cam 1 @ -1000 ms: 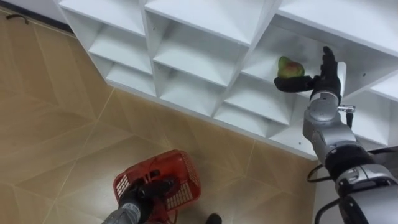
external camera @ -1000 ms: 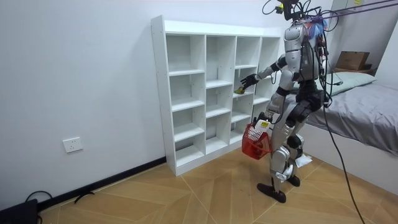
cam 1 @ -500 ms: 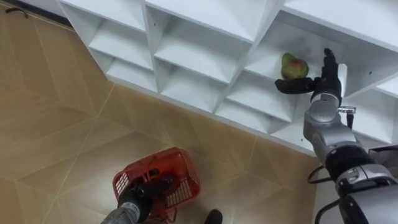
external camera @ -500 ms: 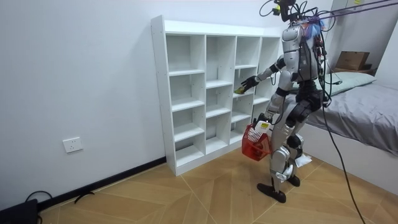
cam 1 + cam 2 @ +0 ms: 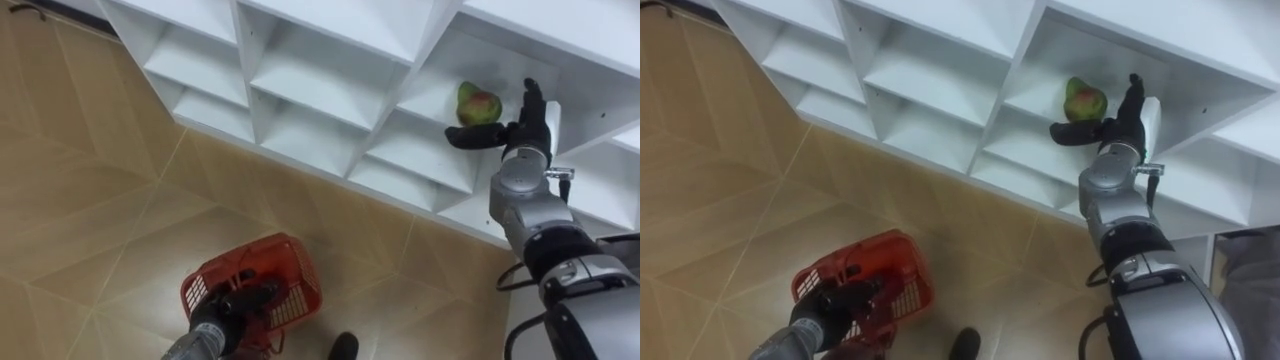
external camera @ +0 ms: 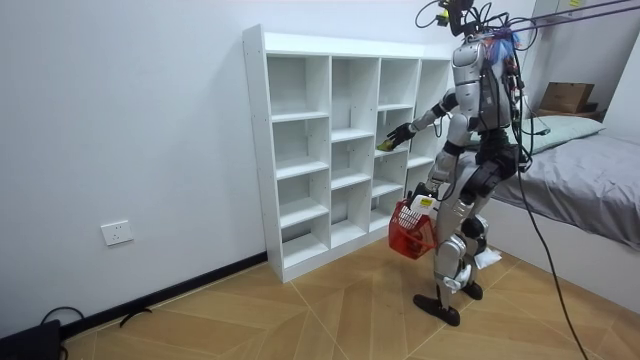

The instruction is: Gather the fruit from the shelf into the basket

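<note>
The robot is standing in front of the white closet (image 5: 320,70). A green and red fruit (image 5: 478,103) is lying in one compartment of the closet. The right hand (image 5: 522,127) is hovering in this same compartment just beside the fruit, fingers straight and thumb spread toward it, perhaps touching it, grasping nothing. Below the closet, the left hand (image 5: 238,305) is gripping the red basket (image 5: 298,290) with curled fingers.

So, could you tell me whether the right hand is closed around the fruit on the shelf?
No, the right hand is open, fingers straight beside the fruit resting on the shelf.
</note>
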